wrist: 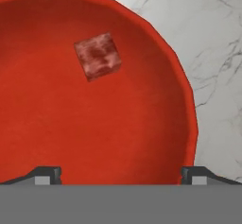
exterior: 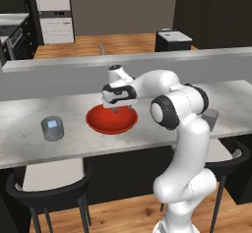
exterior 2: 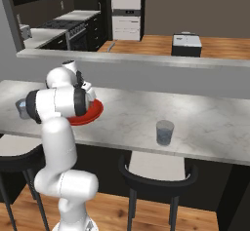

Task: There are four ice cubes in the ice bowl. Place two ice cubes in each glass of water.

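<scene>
The red ice bowl [exterior: 111, 120] sits on the marble counter, seen also at its rim [exterior 2: 93, 111] and up close [wrist: 118, 124]. One see-through ice cube [wrist: 97, 56] lies on the bowl's floor, tinted red by it. My gripper [exterior: 117, 110] hangs just above the bowl, pointing down; its tips [wrist: 120, 173] stand wide apart with nothing between them. One grey glass of water [exterior: 52, 128] stands left of the bowl with a pale blue patch at its top. A second glass [exterior 2: 165, 132] stands far to the right, partly behind my arm [exterior: 211, 118].
A raised grey ledge [exterior: 147, 60] runs behind the counter. Black stools [exterior: 49, 183] stand under the counter's front edge. The marble counter [exterior 2: 132, 113] stretches bare between the bowl and the right glass.
</scene>
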